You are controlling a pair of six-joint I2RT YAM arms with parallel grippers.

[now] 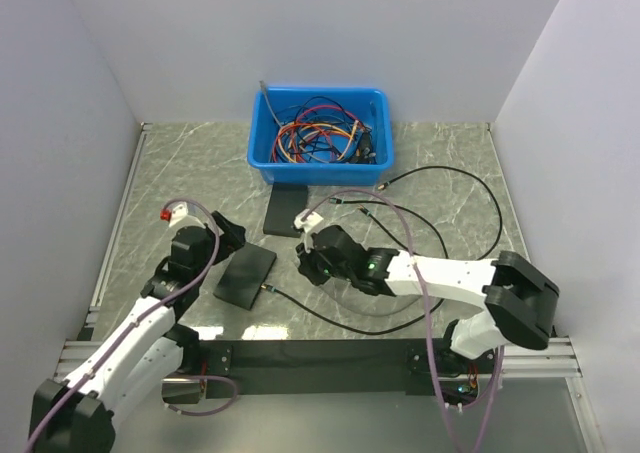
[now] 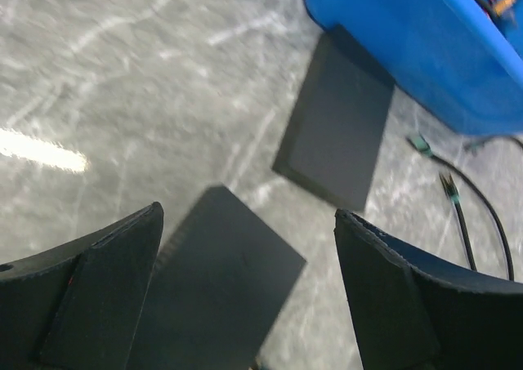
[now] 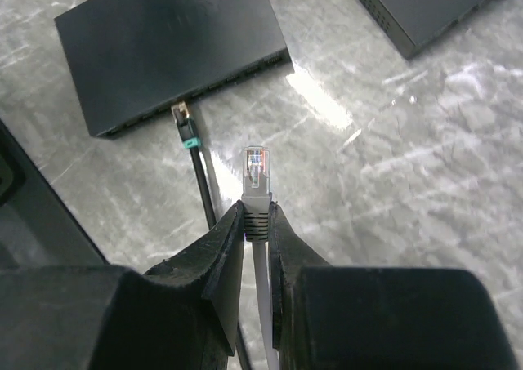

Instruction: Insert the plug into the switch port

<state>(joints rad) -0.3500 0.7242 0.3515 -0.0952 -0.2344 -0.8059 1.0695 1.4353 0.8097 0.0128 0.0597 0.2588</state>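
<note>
Roughly mid-table, the right gripper (image 3: 257, 220) is clamped tight on the grey cable just behind its plug (image 3: 257, 167); the clear plug sticks out past the fingertips, pointing to 12 o'clock in the right wrist view, in the air and touching nothing else; near switch (image 3: 163, 47) lies at 11 o'clock from the plug, apart from it, port face toward the gripper; a black cable (image 3: 200, 182) with a green boot has its tip at that port face, just at 10 o'clock from the held plug; cannot tell if it is seated; far switch (image 3: 425, 6) at 1 o'clock, well apart.

From the top camera, the right gripper (image 1: 303, 263) sits at 3 o'clock of the near switch (image 1: 245, 275), near but not touching; far switch (image 1: 288, 211) at 12 o'clock of the gripper, just beside the bin (image 1: 320, 173); the bin holds a tangle of cables; black cable (image 1: 330, 318) loops over the table (image 1: 450, 163).

Left gripper (image 1: 228, 235) hovers at 11 o'clock of the near switch; in its wrist view the left gripper (image 2: 248, 215) has fingers (image 2: 98, 296) spread wide, nothing between them; near switch (image 2: 216, 280) lies below the gap; far switch (image 2: 339, 133) and bin (image 2: 409, 51) at 1 o'clock; two loose cable ends (image 2: 421, 145) at 3 o'clock of the far switch.
</note>
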